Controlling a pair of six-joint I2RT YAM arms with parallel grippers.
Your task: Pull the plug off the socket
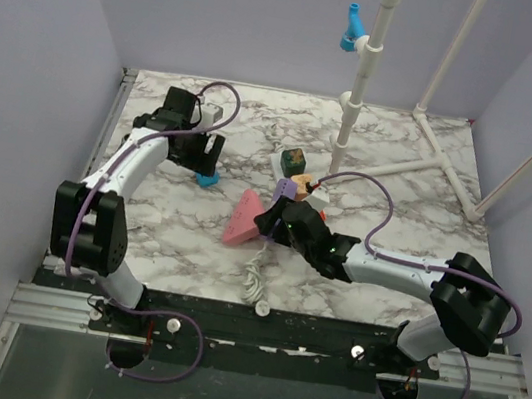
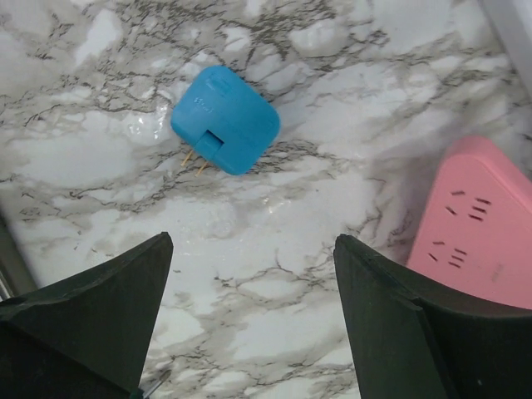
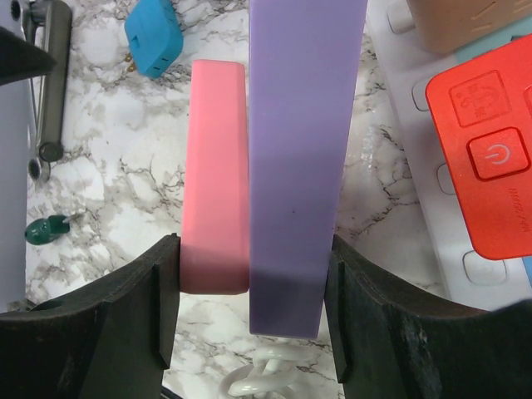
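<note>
The blue plug [image 2: 225, 119] lies loose on the marble table, its two brass prongs bare and in nothing. My left gripper [image 2: 249, 241] hangs open just above and beside the blue plug [image 1: 207, 179], holding nothing. The socket, a white power strip [image 3: 416, 166], lies right of centre with a red plug [image 3: 490, 158] and a tan block seated in it. My right gripper [image 3: 249, 249] is shut across a pink bar [image 3: 216, 183] and a purple bar [image 3: 299, 150] lying side by side, one finger on each. The pink bar [image 2: 478, 224] shows outlet slots.
A coiled white cord [image 1: 253, 279] runs from the purple bar's end toward the near edge. A white pipe frame [image 1: 357, 103] with a blue fitting [image 1: 351, 29] stands at the back. Purple walls close in left, right and back.
</note>
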